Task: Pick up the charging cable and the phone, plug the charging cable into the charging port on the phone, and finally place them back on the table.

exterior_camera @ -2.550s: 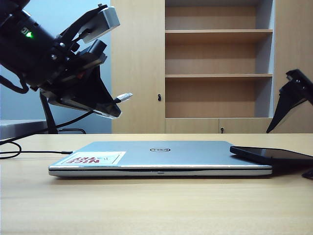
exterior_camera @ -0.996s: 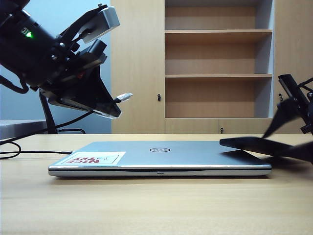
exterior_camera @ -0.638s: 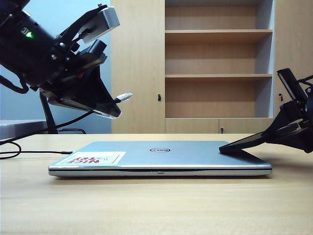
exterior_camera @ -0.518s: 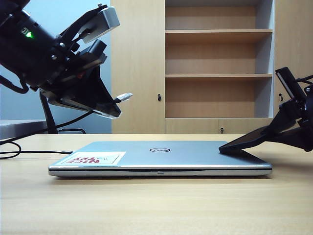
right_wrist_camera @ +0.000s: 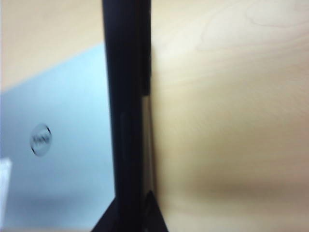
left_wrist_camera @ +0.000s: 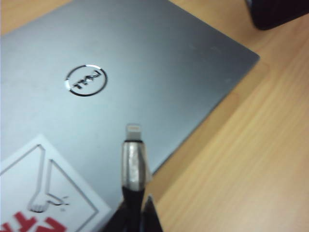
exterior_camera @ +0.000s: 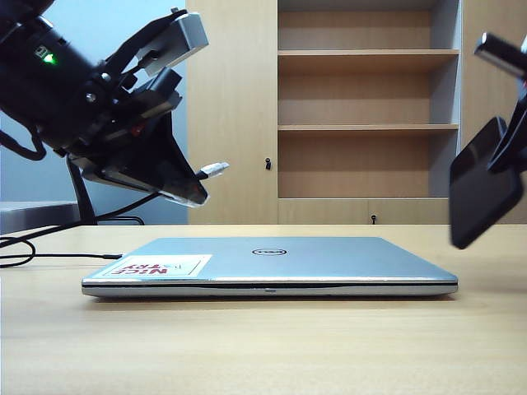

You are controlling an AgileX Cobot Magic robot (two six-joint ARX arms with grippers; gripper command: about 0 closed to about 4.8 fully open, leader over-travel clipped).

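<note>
Phone (exterior_camera: 480,191) between right gripper (exterior_camera: 504,156) fingers (cable (left_wrist_camera: 132,166) in left gripper (left_wrist_camera: 135,212))

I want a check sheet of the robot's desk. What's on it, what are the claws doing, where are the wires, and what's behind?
Surface: table, light wood, bare at the front.
Job's things: phone off the table, tilted, at the right; charging cable with its silvery tip in the air above the laptop; charging port not visible.
Clutter: closed silver laptop with a red-and-white sticker.
Grippers: left gripper raised at the left, shut on the charging cable; right gripper raised at the right, shut on the phone.
Cables: black cable runs from the left gripper down to the table's left edge; another thin black one lies there.
Surroundings: wooden shelves, nothing seen on them.
</note>
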